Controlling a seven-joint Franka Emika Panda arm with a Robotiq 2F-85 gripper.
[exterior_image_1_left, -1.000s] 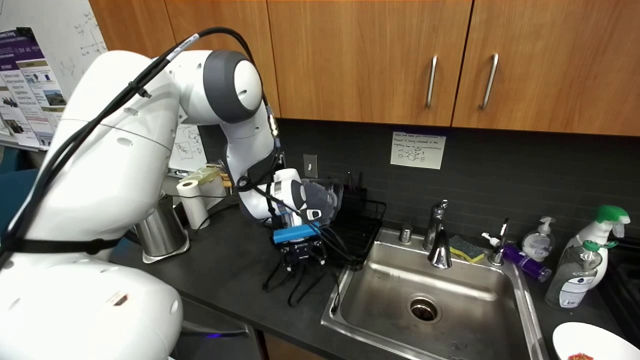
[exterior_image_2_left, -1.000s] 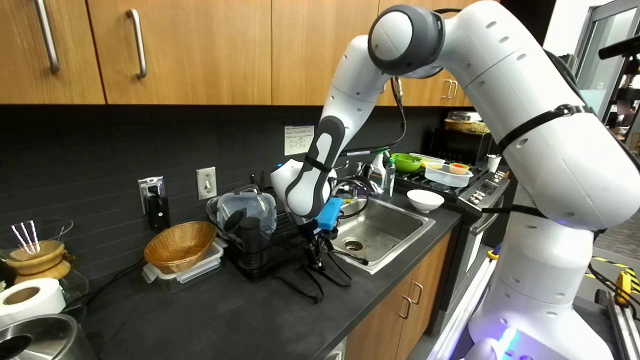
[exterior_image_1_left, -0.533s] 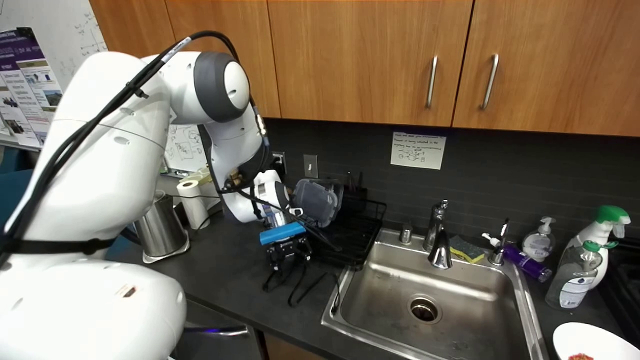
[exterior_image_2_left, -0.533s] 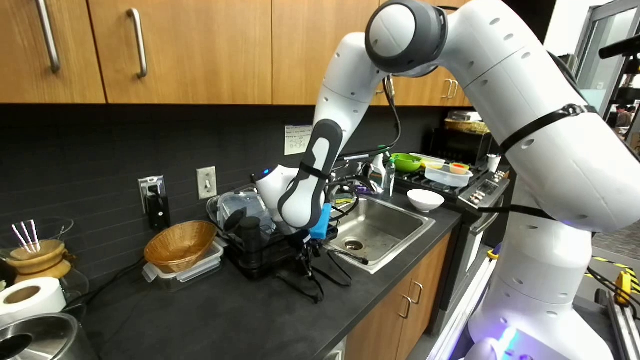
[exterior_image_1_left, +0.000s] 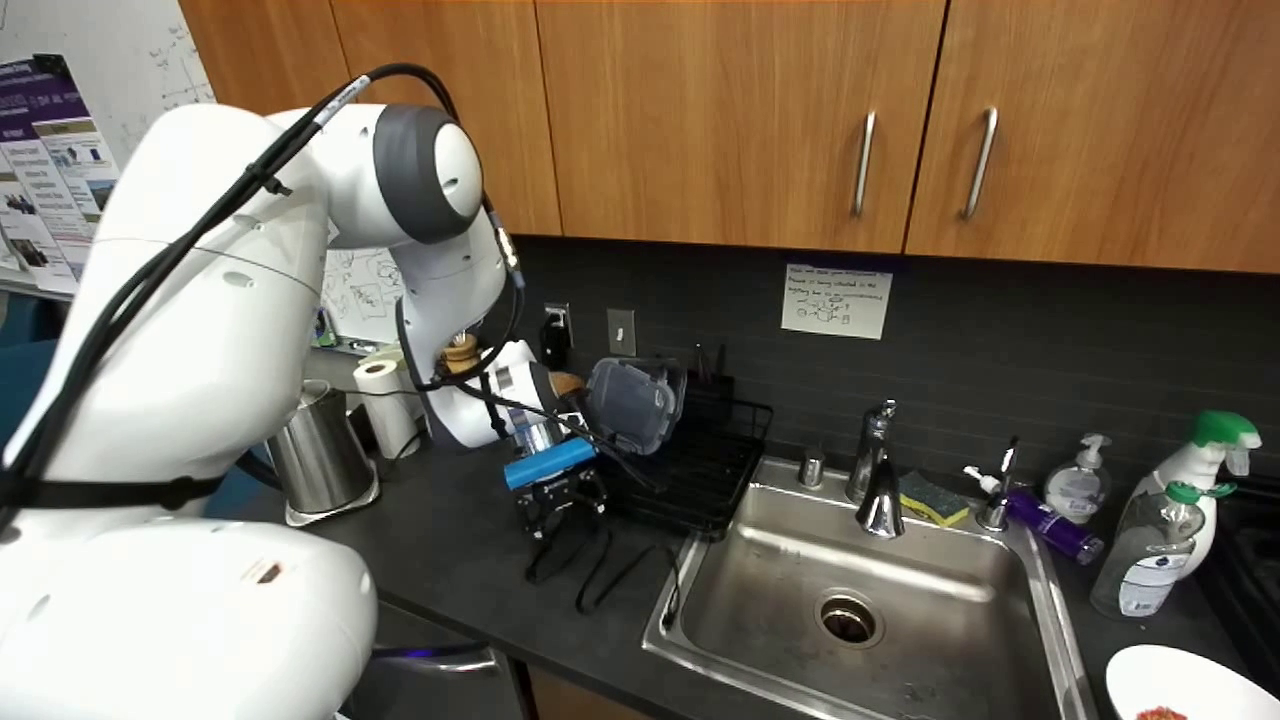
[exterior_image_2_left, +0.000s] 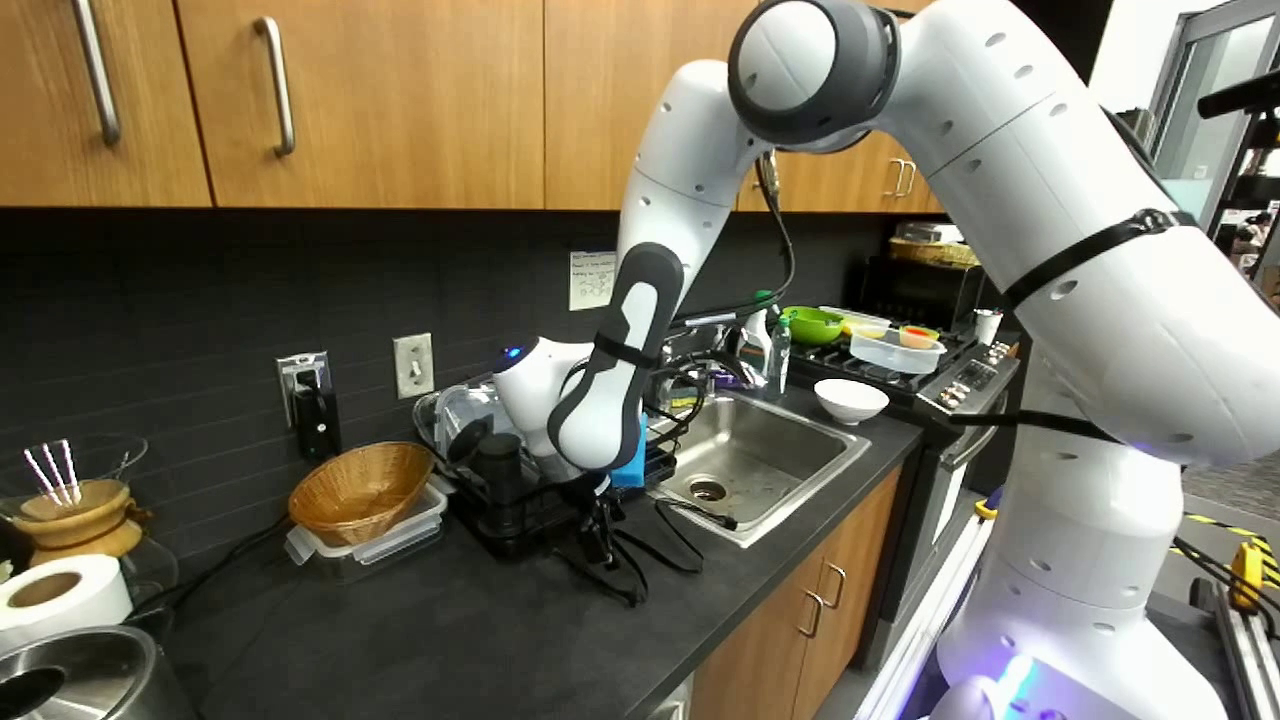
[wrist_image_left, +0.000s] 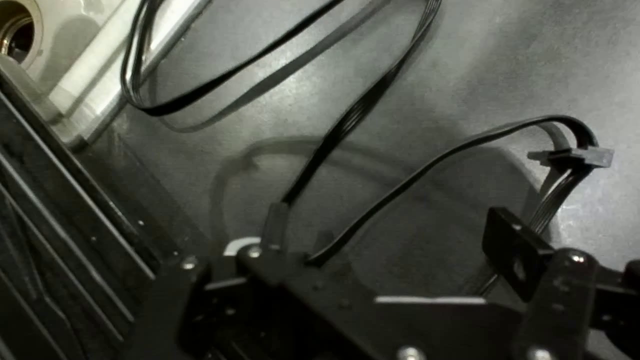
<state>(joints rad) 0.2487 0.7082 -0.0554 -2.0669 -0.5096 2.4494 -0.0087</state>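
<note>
My gripper (wrist_image_left: 390, 250) is open in the wrist view, with its finger pads wide apart and nothing between them. In both exterior views the gripper (exterior_image_1_left: 562, 515) (exterior_image_2_left: 600, 540) points down low over the dark counter (exterior_image_1_left: 450, 570), beside the dish rack. A black flat cable (exterior_image_1_left: 625, 572) lies on the counter in loops under and beside the gripper; it also shows in an exterior view (exterior_image_2_left: 640, 570). In the wrist view the cable (wrist_image_left: 350, 115) has a grey connector (wrist_image_left: 572, 157) on it near the right finger. Part of the cable is hidden behind the gripper; I cannot tell whether they touch.
A black dish rack (exterior_image_1_left: 690, 490) with a clear container (exterior_image_1_left: 632, 405) stands behind the gripper. The steel sink (exterior_image_1_left: 1050, 620) is beside it. A wicker basket (exterior_image_2_left: 360, 490), a kettle (exterior_image_1_left: 320, 460) and a paper roll (exterior_image_1_left: 385, 405) stand on the counter. Wooden cabinets (exterior_image_1_left: 740, 120) hang above.
The arm and gripper have moved sideways along the counter, away from the sink and towards the kettle side. The cable has stayed in place. The clear container is less covered by the arm in one view.
</note>
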